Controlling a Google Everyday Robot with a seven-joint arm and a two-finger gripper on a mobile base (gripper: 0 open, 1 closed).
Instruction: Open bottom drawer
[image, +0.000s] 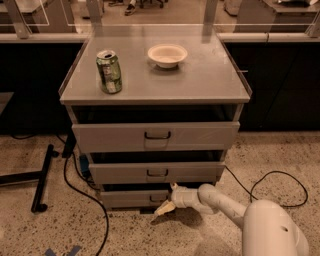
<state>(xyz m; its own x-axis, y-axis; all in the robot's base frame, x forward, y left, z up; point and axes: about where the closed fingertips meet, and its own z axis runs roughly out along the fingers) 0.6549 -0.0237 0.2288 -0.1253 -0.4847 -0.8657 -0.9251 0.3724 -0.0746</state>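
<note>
The bottom drawer (132, 199) is the lowest and narrowest grey front of the cabinet, with a small black loop handle (156, 198). It stands slightly out from the cabinet, like the two fronts above it. My gripper (168, 198) is near the middle of the drawer, right at the handle. It is open, with one pale finger above the handle and the other slanting down towards the floor. The white arm (225, 205) reaches in low from the bottom right.
On the cabinet top (210, 75) stand a green can (109, 72) and a white bowl (167, 54). Black cables (75, 185) trail on the speckled floor left and right of the cabinet. A black stand leg (42, 177) lies at the left.
</note>
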